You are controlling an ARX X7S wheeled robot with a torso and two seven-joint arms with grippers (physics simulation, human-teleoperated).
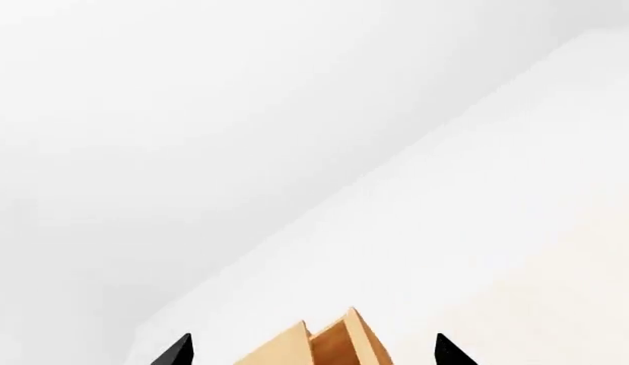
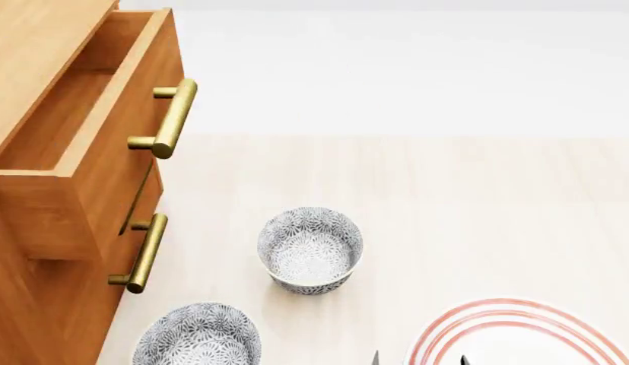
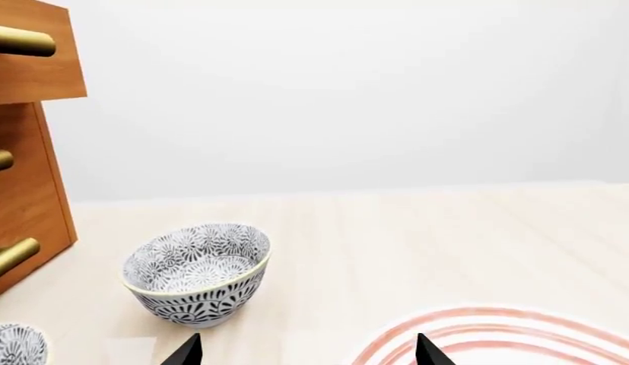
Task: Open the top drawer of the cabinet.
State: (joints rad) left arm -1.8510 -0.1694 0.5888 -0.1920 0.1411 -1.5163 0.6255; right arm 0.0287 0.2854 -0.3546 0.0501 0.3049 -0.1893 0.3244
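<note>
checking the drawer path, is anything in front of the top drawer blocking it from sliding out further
Nothing visible does. The top drawer already juts out from the cabinet, with open air before its brass handle. The two patterned bowls sit lower, on the floor.

- I can read no text, label, brand, number or sign in any of my three views.
- The cabinet (image 2: 30, 304) and its top drawer (image 2: 101, 144) show plain wood and a bare brass handle (image 2: 172, 118), with nothing written on them.
- The two bowls (image 2: 310, 249) carry only a floral pattern, and the plate (image 2: 517, 334) only red rings, no lettering.
</note>
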